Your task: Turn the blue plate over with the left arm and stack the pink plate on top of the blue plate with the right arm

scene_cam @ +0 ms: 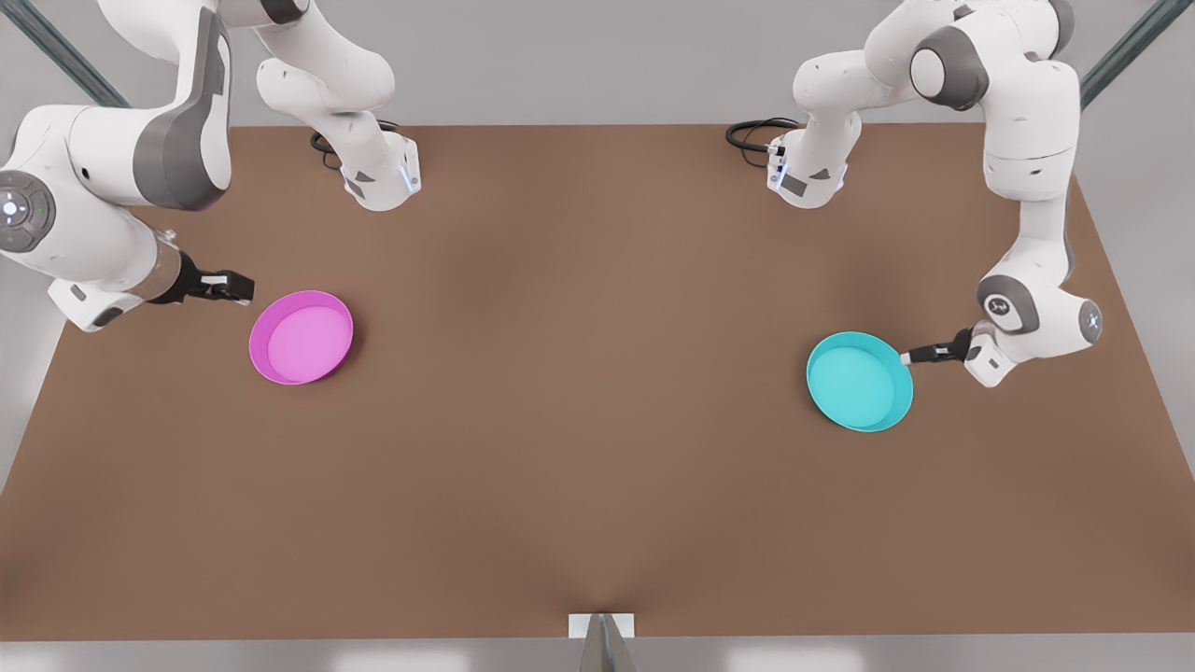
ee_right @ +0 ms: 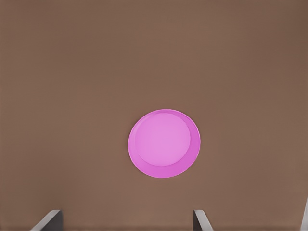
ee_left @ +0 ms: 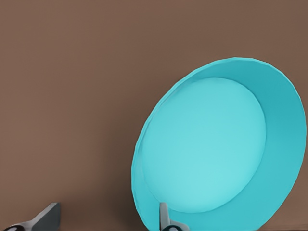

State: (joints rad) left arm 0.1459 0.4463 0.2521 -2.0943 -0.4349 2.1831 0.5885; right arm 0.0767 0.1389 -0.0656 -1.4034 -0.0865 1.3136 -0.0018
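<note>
Brown tabletop (scene_cam: 579,420) with two dishes set well apart, both lying open side up. Blue plate (scene_cam: 859,381) toward the front view's right, flat on its base, paler inside showing. Pink plate (scene_cam: 301,337) toward the front view's left, likewise rim up.

Left claw (scene_cam: 904,357) reaching in low from the front view's right, tips right at the blue plate's rim, on the edge nearest the arm. In the left wrist view, blue plate (ee_left: 219,147) looming close, one finger (ee_left: 164,216) standing against its near rim and the other well off to the side over bare tabletop; spread wide, gripping nothing, though real contact with the rim hard to judge.

Right claw (scene_cam: 238,287) at the front view's left, just beside the pink plate but apart from it, a strip of tabletop between. In the right wrist view, pink plate (ee_right: 164,143) lying ahead and off toward the right-hand one of the two fingers (ee_right: 48,220), also spread wide and empty
</note>
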